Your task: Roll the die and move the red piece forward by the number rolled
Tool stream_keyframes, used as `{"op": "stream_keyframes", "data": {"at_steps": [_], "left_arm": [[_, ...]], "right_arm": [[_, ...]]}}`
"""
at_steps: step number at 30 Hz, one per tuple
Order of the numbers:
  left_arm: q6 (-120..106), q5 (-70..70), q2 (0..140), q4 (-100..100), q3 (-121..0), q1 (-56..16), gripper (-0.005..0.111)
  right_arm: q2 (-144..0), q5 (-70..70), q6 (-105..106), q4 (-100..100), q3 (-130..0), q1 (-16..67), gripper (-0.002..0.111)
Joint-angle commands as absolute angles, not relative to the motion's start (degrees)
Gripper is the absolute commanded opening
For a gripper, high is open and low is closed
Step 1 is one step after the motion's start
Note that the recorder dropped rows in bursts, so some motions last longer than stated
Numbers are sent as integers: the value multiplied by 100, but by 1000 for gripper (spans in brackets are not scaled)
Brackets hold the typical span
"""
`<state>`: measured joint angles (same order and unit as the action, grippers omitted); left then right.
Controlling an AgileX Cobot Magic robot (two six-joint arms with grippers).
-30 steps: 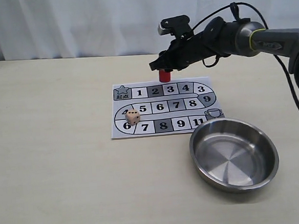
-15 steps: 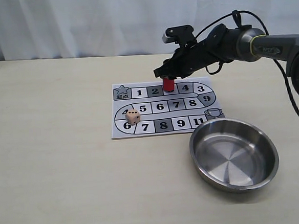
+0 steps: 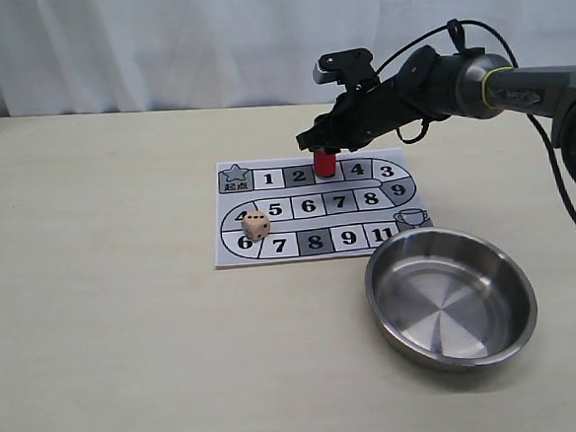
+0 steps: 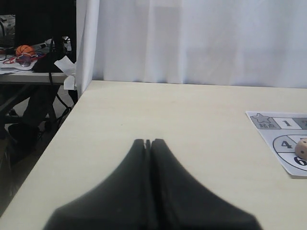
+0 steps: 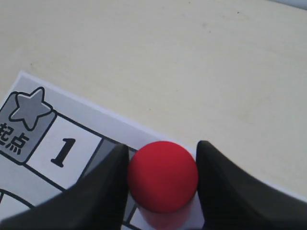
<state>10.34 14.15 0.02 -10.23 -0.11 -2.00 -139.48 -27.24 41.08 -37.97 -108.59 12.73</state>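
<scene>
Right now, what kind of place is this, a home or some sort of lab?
Probably a robot lab or test room: a plain table backed by a white curtain, a printed number board under a robot arm, and a cable-cluttered desk beyond the curtain.

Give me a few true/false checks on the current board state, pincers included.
1. The right pincer is closed on the red piece. True.
2. The die lies in the metal bowl. False: it sits on the board, near the left end of the middle row, and the bowl is empty.
3. The left pincer is open. False: its fingers are pressed together with nothing between them.
4. The red piece is on the board's top row, between squares 2 and 4. True.
</scene>
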Motion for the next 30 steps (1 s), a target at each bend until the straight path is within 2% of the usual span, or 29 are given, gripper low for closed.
{"op": "stream_keyframes", "data": {"at_steps": [1,7,11,18,20,23,25,26,30], "left_arm": [[1058,1339,0,-1002,0,-199,0],[1058,1339,0,-1002,0,-199,0],[1058,1339,0,-1002,0,-199,0],[1058,1339,0,-1002,0,-199,0],[1058,1339,0,-1002,0,-199,0],[1058,1339,0,-1002,0,-199,0],[1058,1339,0,-1002,0,-199,0],[1058,1339,0,-1002,0,-199,0],[1058,1339,0,-1002,0,-199,0]], "right_arm": [[-14029,-2951,4115,-3641,-10829,1253,46],[-13943,-2929,4115,-3641,-10829,1253,54],[-13835,-2881,4083,-3641,-10829,1253,64],[-13388,-3034,3509,-3641,-10829,1056,65],[-13225,-3346,2908,-3614,-10829,871,57],[-12988,-4260,2206,-3282,-10829,526,23],[-12907,-4619,1992,-2928,-10829,385,8],[-12864,-4813,1839,-2732,-10829,308,4],[-12793,-5466,1287,-1979,-10829,31,4]]}}
